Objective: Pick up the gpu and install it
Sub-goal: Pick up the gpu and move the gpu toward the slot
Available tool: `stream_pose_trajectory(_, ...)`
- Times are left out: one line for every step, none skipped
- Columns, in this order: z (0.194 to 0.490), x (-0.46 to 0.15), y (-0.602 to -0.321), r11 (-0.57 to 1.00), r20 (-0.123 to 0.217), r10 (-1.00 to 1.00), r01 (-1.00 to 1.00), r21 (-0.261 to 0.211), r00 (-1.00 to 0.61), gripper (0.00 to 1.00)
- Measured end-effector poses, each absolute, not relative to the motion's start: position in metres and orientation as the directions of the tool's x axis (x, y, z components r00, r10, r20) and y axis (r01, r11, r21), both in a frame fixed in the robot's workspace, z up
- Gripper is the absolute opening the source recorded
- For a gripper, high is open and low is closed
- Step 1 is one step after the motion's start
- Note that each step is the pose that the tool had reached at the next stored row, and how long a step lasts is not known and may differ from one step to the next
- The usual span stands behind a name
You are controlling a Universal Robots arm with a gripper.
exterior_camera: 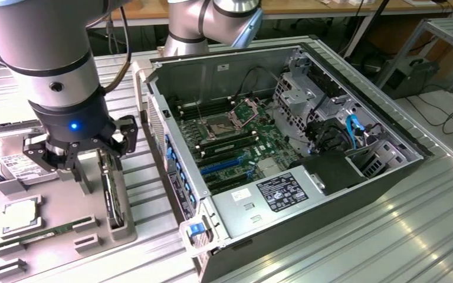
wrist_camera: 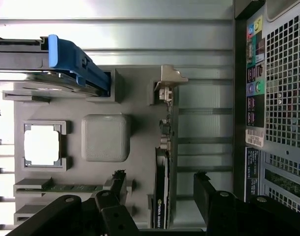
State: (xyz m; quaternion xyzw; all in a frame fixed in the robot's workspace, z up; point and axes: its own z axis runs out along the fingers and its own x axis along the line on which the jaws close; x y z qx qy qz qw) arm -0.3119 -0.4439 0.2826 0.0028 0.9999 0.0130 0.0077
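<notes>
Jaws stand wide apart on my gripper (wrist_camera: 161, 177), one black finger (wrist_camera: 118, 186) on each side of the gpu (wrist_camera: 163, 157) with a clear gap on both sides, so nothing is clamped. In the exterior view I see the gripper (exterior_camera: 85, 168) hanging low over the gpu (exterior_camera: 113, 197). The card stands on its long edge in a slot of the grey tray (exterior_camera: 125, 236) and reads as a thin black strip edge-on. My wrist view shows its bright silvery metal bracket (wrist_camera: 170, 77) at the end away from the fingers.

I read the tray (wrist_camera: 140, 113) as matte grey moulded plastic, with raised walls forming pockets. One square pocket holds a processor (wrist_camera: 41, 142) with a pale, shiny lid, which the exterior view (exterior_camera: 20, 215) also shows. Just beside it is a blank grey square pad (wrist_camera: 105, 137) with rounded corners. A slim green memory stick (wrist_camera: 73, 188) lies in a narrow slot (exterior_camera: 45, 232). A silver hard drive (exterior_camera: 10, 159) with a white label rests in the pocket beyond, and I see a blue plastic piece (wrist_camera: 73, 59) at that pocket.

To the exterior view's right of the tray, an open computer case (exterior_camera: 210, 73) lies on its side on the ribbed metal table (exterior_camera: 400, 224). Inside I see a green motherboard (exterior_camera: 246, 138), blue slots (exterior_camera: 222, 165) and black cables. Its perforated metal rear panel (wrist_camera: 285, 88) faces the tray.
</notes>
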Motion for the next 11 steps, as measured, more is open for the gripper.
stream_pose_trajectory(0.281, -0.312, -0.444, 1.000, -0.015, 0.006, 0.005, 0.026, -1.000, 0.66)
stream_pose_trajectory(0.280, -0.312, -0.444, 1.000, -0.015, 0.006, 0.005, 0.026, -1.000, 0.66)
stream_pose_trajectory(0.279, -0.312, -0.444, 1.000, -0.015, 0.006, 0.005, 0.026, -1.000, 0.66)
stream_pose_trajectory(0.277, -0.312, -0.444, 1.000, -0.015, 0.006, 0.005, 0.026, -1.000, 0.66)
stream_pose_trajectory(0.276, -0.312, -0.444, 1.000, -0.015, 0.006, 0.005, 0.026, -1.000, 0.66)
stream_pose_trajectory(0.274, -0.312, -0.444, 1.000, -0.015, 0.006, 0.005, 0.026, -1.000, 0.66)
stream_pose_trajectory(0.272, -0.312, -0.444, 1.000, -0.015, 0.006, 0.005, 0.026, -1.000, 0.66)
stream_pose_trajectory(0.271, -0.312, -0.444, 1.000, -0.015, 0.006, 0.005, 0.026, -1.000, 0.66)
stream_pose_trajectory(0.269, -0.312, -0.444, 1.000, -0.015, 0.006, 0.005, 0.026, -1.000, 0.66)
stream_pose_trajectory(0.268, -0.312, -0.444, 1.000, -0.015, 0.006, 0.005, 0.026, -1.000, 0.66)
stream_pose_trajectory(0.267, -0.312, -0.444, 1.000, -0.015, 0.006, 0.005, 0.026, -1.000, 0.66)
